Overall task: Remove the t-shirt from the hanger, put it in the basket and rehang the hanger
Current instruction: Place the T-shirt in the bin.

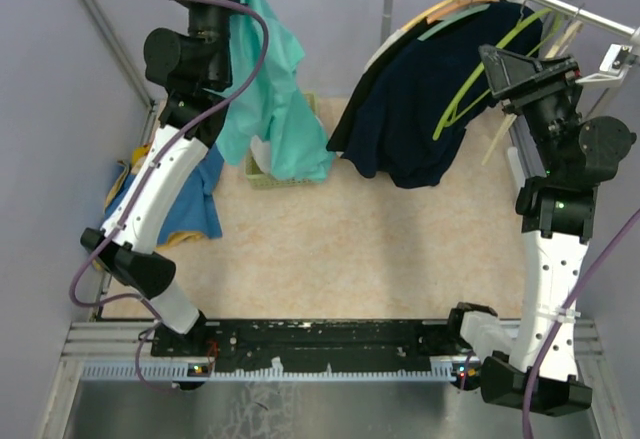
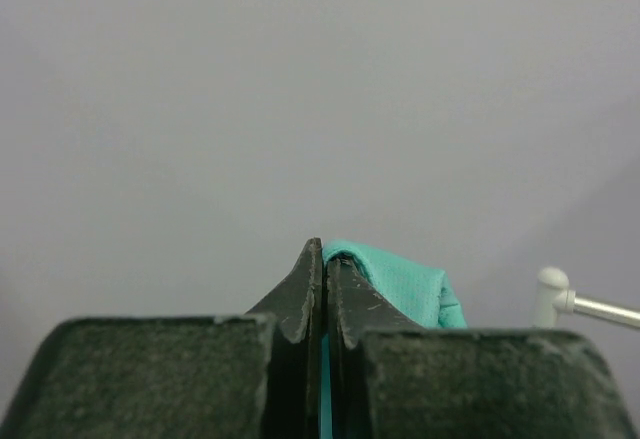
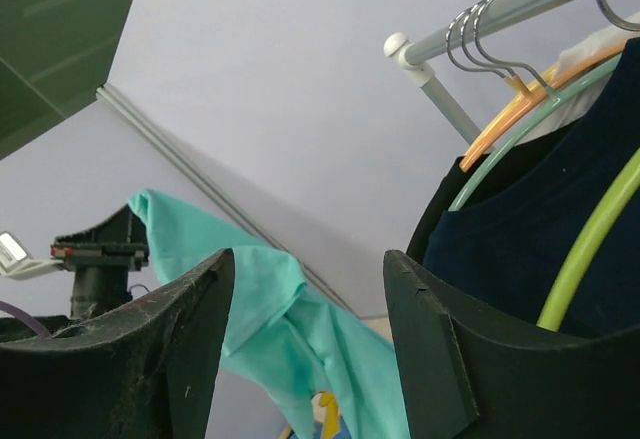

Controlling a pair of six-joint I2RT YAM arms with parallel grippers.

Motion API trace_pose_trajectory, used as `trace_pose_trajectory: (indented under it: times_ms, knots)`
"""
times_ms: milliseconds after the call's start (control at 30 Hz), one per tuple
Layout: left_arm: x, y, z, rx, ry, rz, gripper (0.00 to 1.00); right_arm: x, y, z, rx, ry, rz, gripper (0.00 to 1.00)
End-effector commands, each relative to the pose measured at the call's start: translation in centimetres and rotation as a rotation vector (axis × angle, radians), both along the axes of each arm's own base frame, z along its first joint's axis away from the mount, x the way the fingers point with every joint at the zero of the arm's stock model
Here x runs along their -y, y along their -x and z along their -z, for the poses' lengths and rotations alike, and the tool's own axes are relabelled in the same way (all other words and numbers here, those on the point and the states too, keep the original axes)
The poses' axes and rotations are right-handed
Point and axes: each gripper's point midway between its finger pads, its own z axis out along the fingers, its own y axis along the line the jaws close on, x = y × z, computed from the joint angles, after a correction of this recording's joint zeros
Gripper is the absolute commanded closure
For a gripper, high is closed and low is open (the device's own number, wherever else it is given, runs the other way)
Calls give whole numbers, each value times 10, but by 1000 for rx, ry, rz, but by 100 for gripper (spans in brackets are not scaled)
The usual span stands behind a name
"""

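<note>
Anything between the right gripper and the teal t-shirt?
Nothing visible. From the right wrist, the teal t-shirt hangs in plain sight between the fingers of the open right gripper; the navy shirts sit off to the side. The left gripper is shut on it.

Left arm (image 1: 163, 177), right arm (image 1: 546, 269): white links, black joints; purple cable (image 1: 265, 27) (loose loops); jaws dark, scuffed.

From above, the teal t-shirt (image 1: 270, 89) runs off the top edge, so its gripped end is unseen there. Behind it, a green basket (image 1: 262, 177) is mostly hidden.
</note>
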Motion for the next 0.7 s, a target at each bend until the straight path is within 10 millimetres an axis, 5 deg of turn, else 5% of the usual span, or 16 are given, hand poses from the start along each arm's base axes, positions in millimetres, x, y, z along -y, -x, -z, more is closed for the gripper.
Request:
trace_pose_trajectory:
  times_ms: [0,333,667]
  knots:
    - [-30,33,-57,202,102,-67,100,-3,13,-12,74,66,10,38]
    - [-35,24,-65,253,115,-99,100,-3,15,-12,77,73,13,38]
    - [2,-52,32,-33,45,-9,100,-6,21,-18,97,96,10,38]
